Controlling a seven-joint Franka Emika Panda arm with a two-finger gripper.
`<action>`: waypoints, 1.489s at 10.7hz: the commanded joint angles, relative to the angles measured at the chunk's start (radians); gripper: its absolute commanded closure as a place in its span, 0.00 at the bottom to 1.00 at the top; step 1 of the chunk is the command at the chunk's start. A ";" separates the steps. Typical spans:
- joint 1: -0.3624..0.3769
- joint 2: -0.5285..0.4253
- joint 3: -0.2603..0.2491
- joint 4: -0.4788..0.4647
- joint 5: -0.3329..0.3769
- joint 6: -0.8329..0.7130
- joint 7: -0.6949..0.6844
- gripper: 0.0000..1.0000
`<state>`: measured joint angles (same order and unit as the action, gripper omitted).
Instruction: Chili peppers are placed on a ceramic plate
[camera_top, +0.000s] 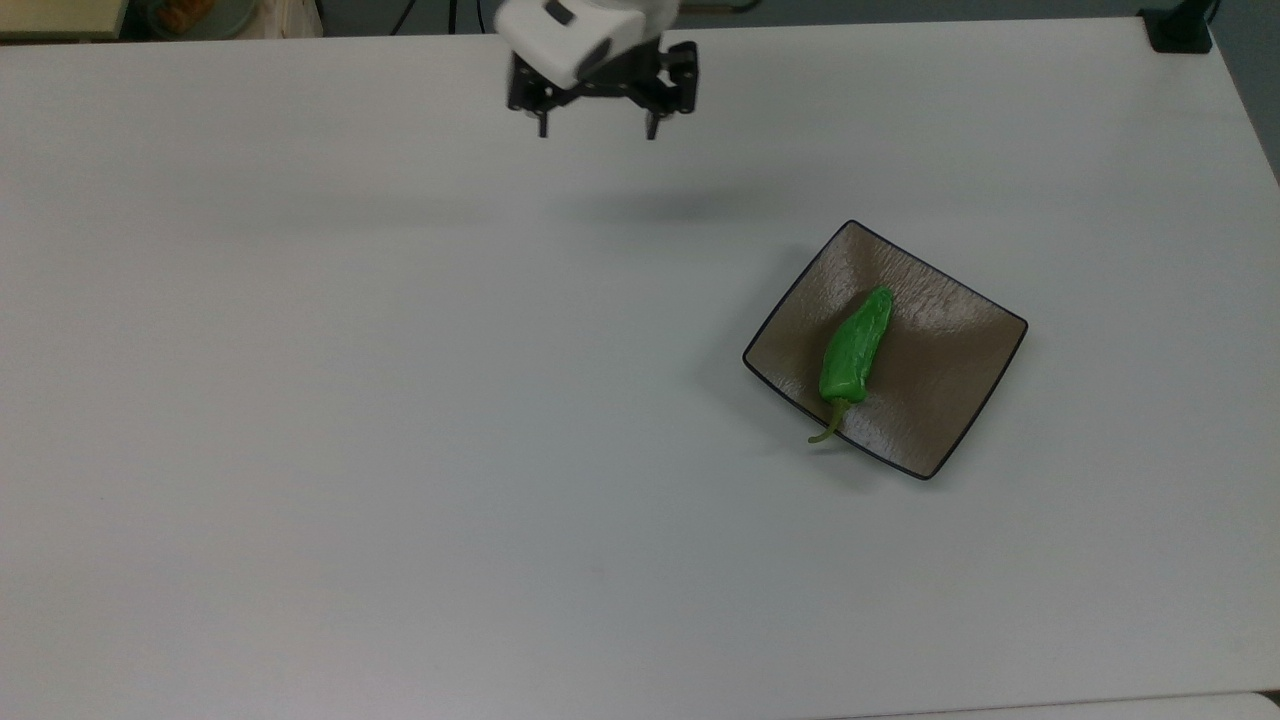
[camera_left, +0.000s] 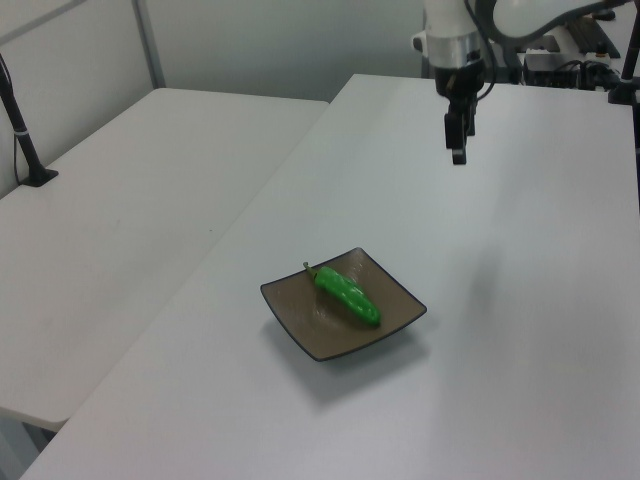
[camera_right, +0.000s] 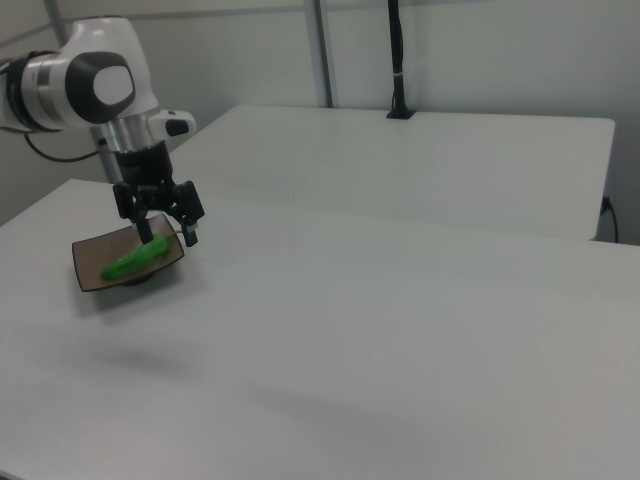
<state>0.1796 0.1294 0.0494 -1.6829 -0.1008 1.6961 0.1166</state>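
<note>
Already the chili pepper (camera_top: 855, 348) lay on the ceramic plate (camera_top: 950, 400), stem overhanging its rim. Well apart, the pincer (camera_top: 597, 128) hung above the tabletop (camera_top: 400, 400), fingers spread and empty; a clean retreat needed only height, away from the plate.

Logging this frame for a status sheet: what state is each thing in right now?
chili pepper: lying flat on the plate, stem tip poking over the rim, not gripped.
ceramic plate: flat on the table, holding the pepper.
gripper: open, empty, raised above the table and away from the plate.
table: bears the plate.
</note>
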 joint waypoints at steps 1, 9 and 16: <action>-0.011 -0.111 -0.043 -0.073 0.033 0.002 -0.069 0.00; -0.052 -0.160 -0.103 -0.083 0.105 0.010 -0.144 0.00; -0.052 -0.159 -0.102 -0.083 0.134 0.010 -0.130 0.00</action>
<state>0.1212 -0.0016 -0.0439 -1.7391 -0.0021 1.6962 -0.0083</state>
